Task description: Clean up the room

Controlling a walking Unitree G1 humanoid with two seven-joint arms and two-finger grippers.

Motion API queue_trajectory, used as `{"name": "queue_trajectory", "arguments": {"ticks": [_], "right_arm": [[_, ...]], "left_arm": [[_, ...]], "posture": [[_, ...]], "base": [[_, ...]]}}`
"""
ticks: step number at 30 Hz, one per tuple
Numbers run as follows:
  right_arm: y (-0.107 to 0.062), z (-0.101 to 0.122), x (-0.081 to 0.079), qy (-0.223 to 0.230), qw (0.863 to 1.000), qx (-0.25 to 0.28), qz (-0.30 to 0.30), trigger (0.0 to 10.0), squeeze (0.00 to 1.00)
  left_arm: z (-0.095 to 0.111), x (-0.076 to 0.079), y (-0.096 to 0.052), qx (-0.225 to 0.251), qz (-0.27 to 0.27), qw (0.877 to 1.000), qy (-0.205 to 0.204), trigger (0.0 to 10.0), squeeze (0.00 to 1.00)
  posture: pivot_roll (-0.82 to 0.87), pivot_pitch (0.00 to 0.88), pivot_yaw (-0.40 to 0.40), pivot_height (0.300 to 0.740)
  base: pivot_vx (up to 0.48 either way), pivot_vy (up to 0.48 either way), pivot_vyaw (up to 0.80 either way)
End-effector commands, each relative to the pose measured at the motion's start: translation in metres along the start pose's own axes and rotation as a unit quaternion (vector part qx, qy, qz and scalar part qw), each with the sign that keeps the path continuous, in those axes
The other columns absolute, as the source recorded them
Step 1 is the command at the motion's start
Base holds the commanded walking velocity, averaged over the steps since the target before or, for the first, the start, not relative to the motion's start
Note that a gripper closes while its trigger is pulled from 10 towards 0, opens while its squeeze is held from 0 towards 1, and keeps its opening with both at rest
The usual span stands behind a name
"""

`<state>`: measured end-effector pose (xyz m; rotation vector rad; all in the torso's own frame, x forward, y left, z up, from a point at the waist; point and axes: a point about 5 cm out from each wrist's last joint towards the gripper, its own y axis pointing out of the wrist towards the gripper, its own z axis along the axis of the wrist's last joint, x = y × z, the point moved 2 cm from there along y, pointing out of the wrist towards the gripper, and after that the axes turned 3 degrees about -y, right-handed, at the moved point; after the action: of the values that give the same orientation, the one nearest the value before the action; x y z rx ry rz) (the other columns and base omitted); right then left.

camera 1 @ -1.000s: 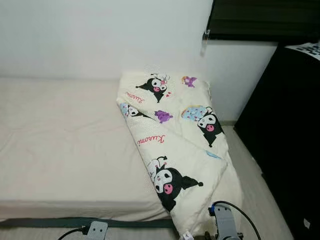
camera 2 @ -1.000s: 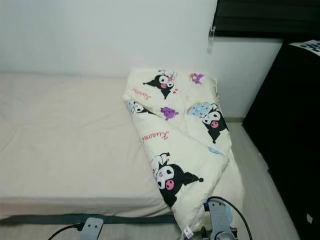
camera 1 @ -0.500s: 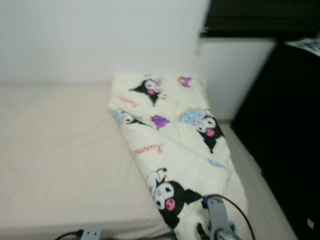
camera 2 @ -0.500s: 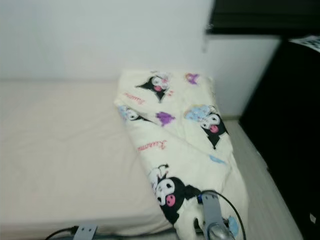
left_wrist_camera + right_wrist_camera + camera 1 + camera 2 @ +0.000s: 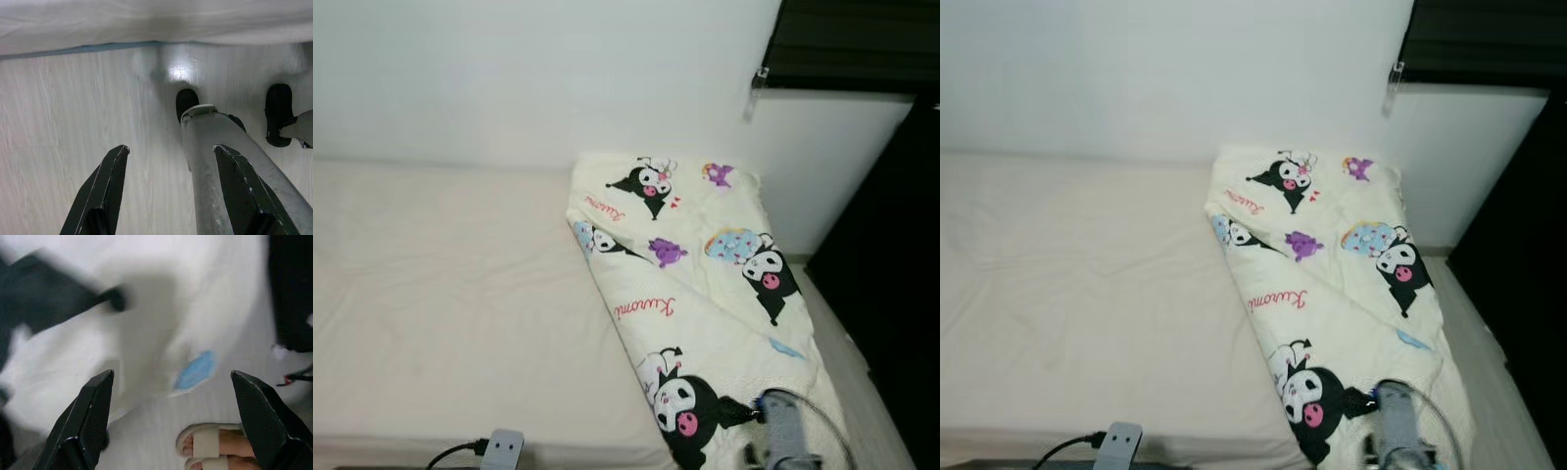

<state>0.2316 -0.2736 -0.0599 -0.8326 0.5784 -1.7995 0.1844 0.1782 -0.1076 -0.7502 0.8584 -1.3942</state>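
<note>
A cream blanket [image 5: 705,284] printed with black cartoon figures lies folded along the right side of the bed [image 5: 440,284], its lower end hanging over the bed's edge. My right arm [image 5: 783,441] rises at the bottom in front of that end. In the right wrist view my right gripper [image 5: 172,376] is open just above the blanket [image 5: 146,308], holding nothing. My left gripper [image 5: 171,149] hangs open over the wooden floor [image 5: 73,98] beside my own leg [image 5: 215,161], below the bed's edge.
A black wardrobe [image 5: 901,294] stands close on the right, leaving a narrow strip of floor beside the bed. A white wall runs behind, with a dark blind [image 5: 852,44] at the top right. A person's foot in a sandal [image 5: 210,448] stands by the blanket's hanging end.
The whole picture has shifted, so the camera moved: the blanket now sits further right and lower in view. The blanket itself lies as before, and both grippers stay open.
</note>
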Motion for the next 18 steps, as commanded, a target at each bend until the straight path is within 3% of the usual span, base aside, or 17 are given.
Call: {"name": "queue_trajectory", "arguments": {"ticks": [1, 2, 4, 8, 10, 18], "right_arm": [[0.002, 0.021, 0.018, 0.045, 0.998, 0.036, -0.023, 10.0, 0.0], [0.002, 0.021, 0.018, 0.045, 0.998, 0.036, -0.023, 10.0, 0.0], [0.002, 0.049, 0.046, 0.08, 0.992, 0.081, -0.056, 10.0, 0.0], [0.002, 0.056, 0.054, 0.087, 0.99, 0.091, -0.066, 10.0, 0.0], [0.0, 0.067, 0.064, 0.118, 0.984, 0.108, -0.075, 10.0, 0.0], [-0.001, 0.081, 0.066, 0.201, 0.968, 0.148, -0.034, 10.0, 0.0]], "left_arm": [[-0.011, -0.003, -0.001, -0.016, 0.001, 1.0, -0.003, 10.0, 0.0], [-0.011, -0.003, -0.001, -0.016, 0.001, 1.0, -0.003, 10.0, 0.0], [-0.012, -0.007, -0.002, -0.015, 0.005, 1.0, -0.005, 10.0, 0.0], [-0.011, -0.008, -0.002, -0.014, 0.006, 1.0, -0.005, 10.0, 0.0], [-0.005, -0.009, -0.001, -0.005, 0.008, 1.0, -0.005, 10.0, 0.0], [0.007, -0.012, 0.0, 0.012, 0.012, 1.0, 0.003, 10.0, 0.0]], "posture": [[-0.08, 0.097, -0.026, 0.711], [-0.08, 0.097, -0.026, 0.711], [-0.08, 0.097, -0.025, 0.701], [-0.08, 0.097, -0.025, 0.696], [-0.09, 0.099, -0.023, 0.686], [-0.08, 0.108, -0.013, 0.656]], "base": [[0.0, 0.0, 0.0], [0.0, 0.0, 0.0], [0.0, 0.0, 0.0], [0.0, 0.0, 0.0], [0.0, 0.0, 0.0], [0.0, 0.0, 0.0]]}}
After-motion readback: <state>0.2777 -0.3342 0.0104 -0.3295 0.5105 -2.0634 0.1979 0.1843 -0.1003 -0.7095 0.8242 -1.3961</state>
